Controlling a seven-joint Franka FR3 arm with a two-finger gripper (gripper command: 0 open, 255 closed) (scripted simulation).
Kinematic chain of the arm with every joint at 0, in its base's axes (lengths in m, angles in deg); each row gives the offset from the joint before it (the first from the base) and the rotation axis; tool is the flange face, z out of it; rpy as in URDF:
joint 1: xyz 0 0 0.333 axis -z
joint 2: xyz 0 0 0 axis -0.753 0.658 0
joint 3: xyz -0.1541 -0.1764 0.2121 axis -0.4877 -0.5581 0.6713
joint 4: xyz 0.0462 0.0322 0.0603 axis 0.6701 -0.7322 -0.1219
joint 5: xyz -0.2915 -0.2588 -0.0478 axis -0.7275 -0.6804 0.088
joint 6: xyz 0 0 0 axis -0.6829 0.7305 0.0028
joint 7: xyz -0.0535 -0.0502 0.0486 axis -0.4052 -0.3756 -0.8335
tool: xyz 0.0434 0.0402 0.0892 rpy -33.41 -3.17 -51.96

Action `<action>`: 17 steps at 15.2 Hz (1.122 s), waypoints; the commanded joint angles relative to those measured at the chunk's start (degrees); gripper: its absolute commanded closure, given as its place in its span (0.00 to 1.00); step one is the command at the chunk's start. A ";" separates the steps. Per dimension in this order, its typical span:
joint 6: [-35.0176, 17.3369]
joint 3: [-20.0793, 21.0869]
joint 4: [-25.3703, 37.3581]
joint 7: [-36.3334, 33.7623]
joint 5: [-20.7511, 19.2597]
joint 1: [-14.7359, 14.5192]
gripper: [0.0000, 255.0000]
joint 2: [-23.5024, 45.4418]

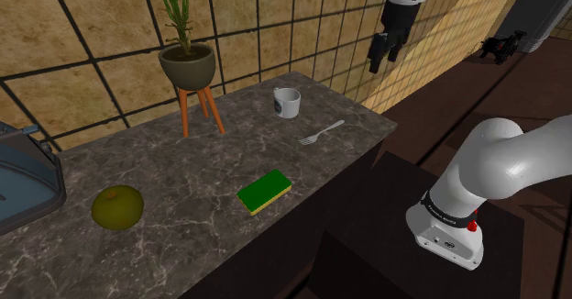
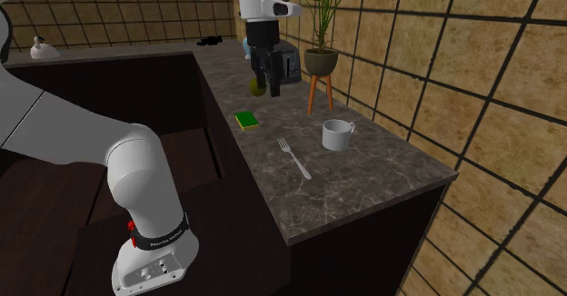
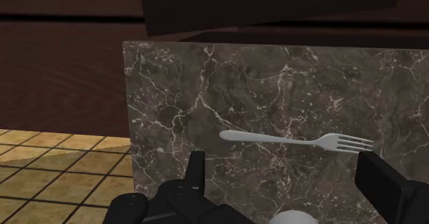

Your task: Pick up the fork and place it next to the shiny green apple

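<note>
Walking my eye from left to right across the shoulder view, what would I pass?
appliance → apple → plant → sponge → fork → end effector

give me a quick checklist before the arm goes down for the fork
1. gripper open: ok, fingers apart in the wrist view
2. fork lying free on the counter: ok
3. mug clear of fork: ok, apart
4. fingers set across the handle: not ok, handle runs from finger to finger; likely needs a turn
5. bare counter beside the apple: ok, sponge lies apart
</note>
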 commanded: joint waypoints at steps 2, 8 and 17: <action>-2.09 -0.91 -1.11 2.99 -0.27 -0.96 0.00 0.82; -14.33 -6.17 -6.11 20.72 -1.23 -7.00 0.00 7.36; -30.89 -12.26 -9.49 48.00 0.74 -16.41 0.00 20.64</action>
